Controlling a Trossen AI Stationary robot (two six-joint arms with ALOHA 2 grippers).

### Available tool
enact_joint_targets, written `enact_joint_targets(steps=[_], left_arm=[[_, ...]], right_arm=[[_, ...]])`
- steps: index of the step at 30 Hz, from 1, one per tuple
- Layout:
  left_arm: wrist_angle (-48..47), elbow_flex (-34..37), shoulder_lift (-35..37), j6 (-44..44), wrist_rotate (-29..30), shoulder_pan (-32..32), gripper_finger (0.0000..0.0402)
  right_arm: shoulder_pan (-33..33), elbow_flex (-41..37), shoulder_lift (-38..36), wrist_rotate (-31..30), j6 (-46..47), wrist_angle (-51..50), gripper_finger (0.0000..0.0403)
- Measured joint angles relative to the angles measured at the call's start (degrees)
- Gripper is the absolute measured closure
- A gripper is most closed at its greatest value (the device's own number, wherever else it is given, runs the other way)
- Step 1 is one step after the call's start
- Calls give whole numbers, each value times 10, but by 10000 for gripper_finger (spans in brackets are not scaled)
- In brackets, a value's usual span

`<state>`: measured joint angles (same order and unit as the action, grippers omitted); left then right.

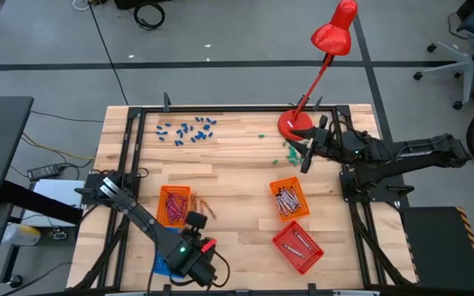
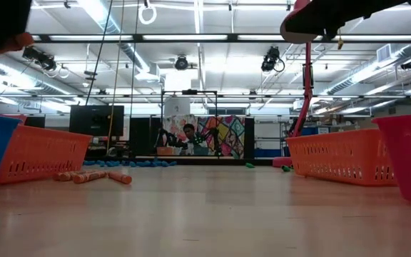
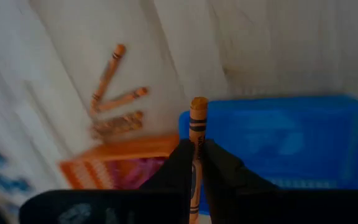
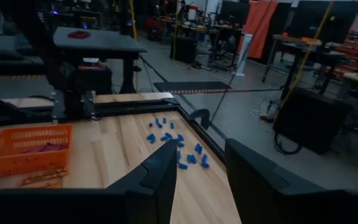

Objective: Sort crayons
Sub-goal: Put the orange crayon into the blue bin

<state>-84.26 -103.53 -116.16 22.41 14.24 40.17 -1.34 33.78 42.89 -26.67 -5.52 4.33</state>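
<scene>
Your left gripper (image 3: 194,165) has its fingers clamped on a thin orange crayon (image 3: 197,127), long axis crosswise to them, just above the blue mesh basket (image 3: 291,137). Right gripper (image 4: 201,171) idles, fingers apart.

baskets (image 1: 290,200): 4 | loose orange crayons (image 3: 114,99): 3 | lamp (image 1: 323,57): 1

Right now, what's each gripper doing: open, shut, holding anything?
Left gripper: shut on a thin orange crayon, above the blue mesh basket.
Right gripper: open, empty.
</scene>
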Motion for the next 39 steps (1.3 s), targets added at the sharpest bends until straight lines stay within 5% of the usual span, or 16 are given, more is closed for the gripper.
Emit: enact_joint_targets(steps=[10, 20, 28, 39], left_arm=[[1, 0, 0, 353, -14, 27, 372], [-6, 0, 0, 615, -14, 53, 372], [-21, 40, 0, 746, -21, 61, 372], [12, 84, 0, 815, -59, 65, 371]], right_arm=[[0, 0, 46, 64, 15, 63, 264], [-1, 0, 73, 118, 27, 103, 264], [-3, 0, 78, 147, 35, 106, 264], [-33, 0, 77, 149, 39, 102, 264]])
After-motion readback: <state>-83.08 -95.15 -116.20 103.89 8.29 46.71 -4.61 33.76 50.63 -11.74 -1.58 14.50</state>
